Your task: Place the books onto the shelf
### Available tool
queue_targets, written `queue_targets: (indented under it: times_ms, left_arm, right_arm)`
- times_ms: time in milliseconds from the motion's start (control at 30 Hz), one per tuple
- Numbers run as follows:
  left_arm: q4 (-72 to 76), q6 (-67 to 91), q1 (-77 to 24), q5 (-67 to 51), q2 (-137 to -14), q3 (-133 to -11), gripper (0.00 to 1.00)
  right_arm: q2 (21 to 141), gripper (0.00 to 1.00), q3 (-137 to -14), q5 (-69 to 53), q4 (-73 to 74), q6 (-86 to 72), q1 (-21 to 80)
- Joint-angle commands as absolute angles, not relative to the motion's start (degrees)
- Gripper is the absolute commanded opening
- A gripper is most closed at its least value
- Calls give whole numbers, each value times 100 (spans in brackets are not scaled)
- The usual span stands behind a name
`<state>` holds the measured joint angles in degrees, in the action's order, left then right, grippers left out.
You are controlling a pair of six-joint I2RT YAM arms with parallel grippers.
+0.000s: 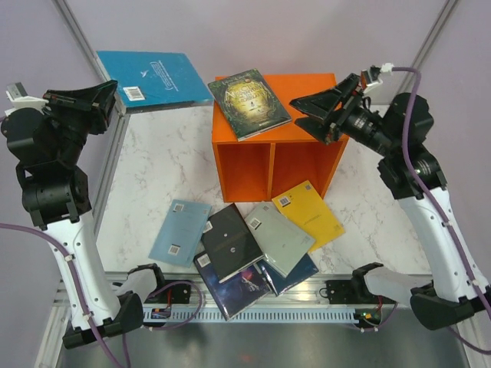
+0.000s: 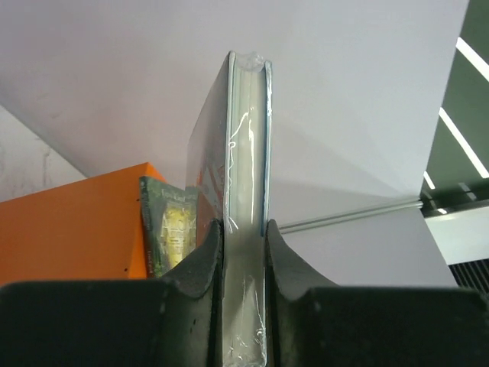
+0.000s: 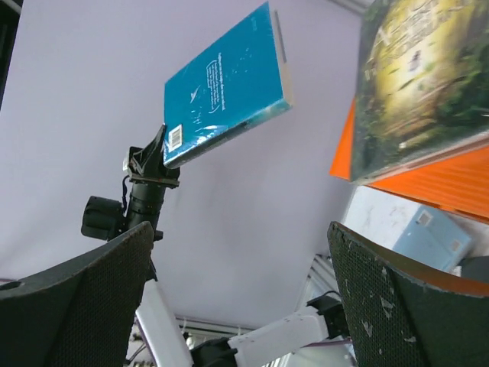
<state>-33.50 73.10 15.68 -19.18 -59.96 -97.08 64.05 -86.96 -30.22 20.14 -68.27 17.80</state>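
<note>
Left claw [image 2: 243, 246] pinching teal book [image 1: 157, 77], barcode sticker, print too small to read; right claw [image 1: 303, 113] spread near orange shelf [image 1: 307, 84]

The teal book [image 1: 153, 77] has its near corner buried in the left tool [image 1: 113, 98]. From the left wrist it shows mostly edge-on, one cover seen at a steep slant, its lower end lost between the fingers [image 2: 199, 267]. There the green book [image 2: 172, 229] sits half behind a finger, its lettering blurred, and the right wrist view cuts it off at the top and right edges. In the pile on the bench [image 1: 153, 169], the dark grey book [image 1: 230, 241] covers much of the space-patterned book [image 1: 242, 290]. The grey-green book [image 1: 280, 238] covers most of a dark blue book [image 1: 298, 274]. Cover titles are too small to read.
</note>
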Motion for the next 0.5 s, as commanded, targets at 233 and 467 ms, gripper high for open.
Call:
queue_targets:
  times_ms: [233,467]
  left_arm:
    - [-2320,8542,1573,-2241,-5880,-10213,2]
    - [-2346,8352,1556,-2399,-5862,-10239,2]
  right_arm:
    - [8118,98,-9473,-1583,388,-7708,4040]
    - [9017,98,-10344,-1345,334,-7682,4860]
